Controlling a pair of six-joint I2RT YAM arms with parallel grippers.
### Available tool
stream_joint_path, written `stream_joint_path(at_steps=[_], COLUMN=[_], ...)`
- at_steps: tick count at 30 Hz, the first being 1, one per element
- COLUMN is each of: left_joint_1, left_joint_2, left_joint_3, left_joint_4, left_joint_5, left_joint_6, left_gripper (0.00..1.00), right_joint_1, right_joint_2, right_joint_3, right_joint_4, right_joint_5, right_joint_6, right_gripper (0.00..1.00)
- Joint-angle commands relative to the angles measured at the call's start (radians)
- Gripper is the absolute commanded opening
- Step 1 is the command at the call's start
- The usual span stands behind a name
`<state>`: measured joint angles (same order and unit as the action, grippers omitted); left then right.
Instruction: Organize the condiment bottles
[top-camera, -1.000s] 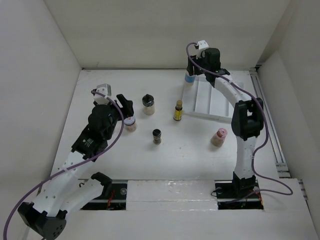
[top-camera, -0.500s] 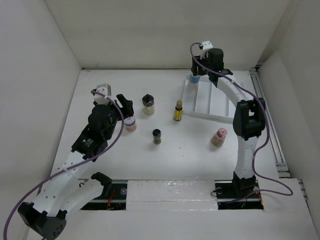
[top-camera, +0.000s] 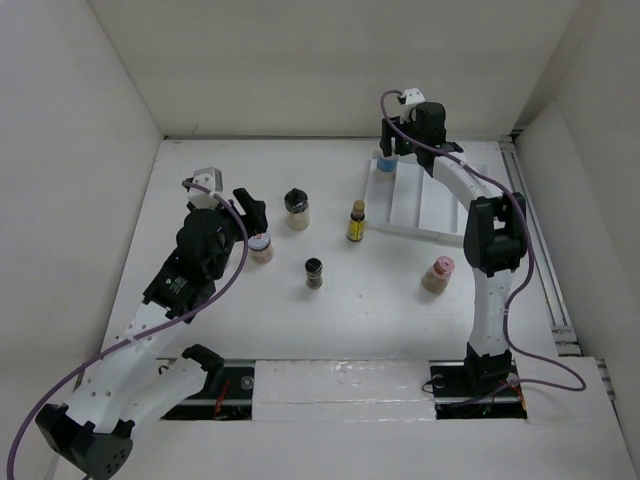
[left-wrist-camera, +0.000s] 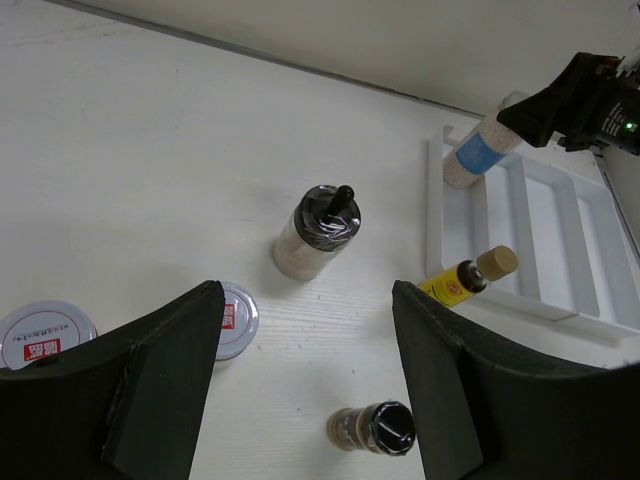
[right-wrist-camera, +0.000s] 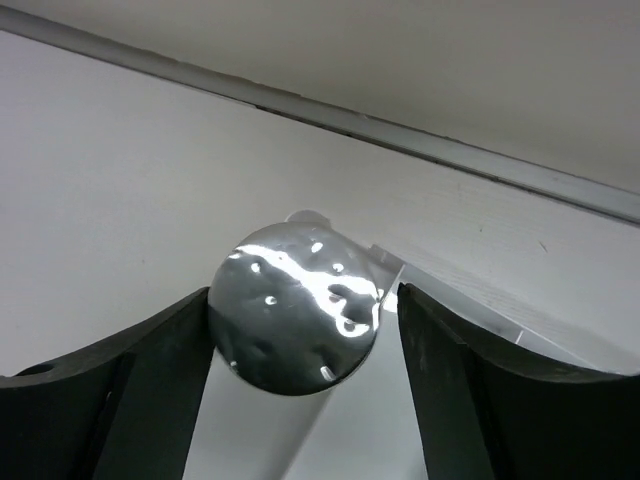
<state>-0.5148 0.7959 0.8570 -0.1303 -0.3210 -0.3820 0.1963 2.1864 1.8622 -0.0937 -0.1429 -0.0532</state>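
Tray, far-left corner: taken by the blue-labelled jar (top-camera: 383, 166) in the white divided tray (top-camera: 415, 228); the right gripper (top-camera: 392, 150) straddles its lid.
Tray, other slots: open from above, though the right arm (top-camera: 455, 180) slants over the far side.
Tray's near-left corner: the slim amber bottle (top-camera: 356, 221) stands just outside, pinching that approach.
Left of tray: 2 obstacles well apart, the larger black-capped jar (top-camera: 297, 208) and the smaller black-capped jar (top-camera: 314, 272); a lane runs between them.
Furthest left of tray: the left white-lidded jar (top-camera: 260, 246), with the left gripper (top-camera: 252, 212) well above it.
Near side of tray: the pink-lidded jar (top-camera: 437, 274) stands close to the right arm's upright link.
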Motion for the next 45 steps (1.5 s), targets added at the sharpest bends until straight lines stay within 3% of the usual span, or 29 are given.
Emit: stream_joint_path(at_steps=[1,2,5,11,12,16,17,22,29,40,41,44,45], left_joint_1=[0.004,0.004,0.004,0.004,0.004,0.004,0.004,0.004,0.004,0.004,0.004,0.004,0.004], left_joint_2=[0.003,0.003,0.003,0.003,0.003,0.003,0.003,0.003,0.003,0.003,0.003,0.003,0.003], left_joint_3=[-0.007,-0.007,-0.007,-0.007,-0.007,-0.007,-0.007,-0.007,-0.007,-0.007,-0.007,-0.007,-0.007], left_joint_4=[0.043,0.043,0.043,0.043,0.043,0.052,0.052,0.052,0.052,0.052,0.052,0.052,0.052], left_joint_5=[0.002,0.002,0.011,0.011,0.011,0.029,0.03,0.049,0.049,0.049,0.049,0.049,0.049], left_joint_6=[0.011,0.011,0.011,0.011,0.011,0.011,0.011,0.011,0.011,0.011,0.011,0.011,0.011], left_gripper=[0.64,0.64,0.64,0.64,0.64,0.64,0.64,0.64,0.64,0.64,0.64,0.64,0.64], right_joint_1=[0.011,0.011,0.034,0.081,0.11,0.217,0.239,0.345,0.39,0.351,0.351,0.351,0.351], right_joint_2=[0.009,-0.006,-0.066,-0.313,-0.356,-0.578,-0.647,-0.78,-0.76,-0.573,-0.564,-0.54,-0.54], right_joint_3=[0.043,0.031,0.005,-0.179,-0.223,-0.577,-0.628,-0.817,-0.859,-0.73,-0.73,-0.718,-0.718], right_joint_4=[0.055,0.055,0.055,0.055,0.064,0.185,0.221,0.23,0.207,0.227,0.238,0.238,0.238], right_joint_5=[-0.021,-0.011,0.003,0.058,0.058,0.08,0.08,0.053,0.057,0.068,0.068,0.068,0.077], right_joint_6=[0.012,0.012,-0.008,-0.008,-0.008,0.036,0.062,0.107,0.107,0.098,0.098,0.098,0.098], right_gripper=[0.78,0.88,0.97,0.99,0.98,0.64,0.64,0.89,0.88,0.66,0.53,0.39,0.27])
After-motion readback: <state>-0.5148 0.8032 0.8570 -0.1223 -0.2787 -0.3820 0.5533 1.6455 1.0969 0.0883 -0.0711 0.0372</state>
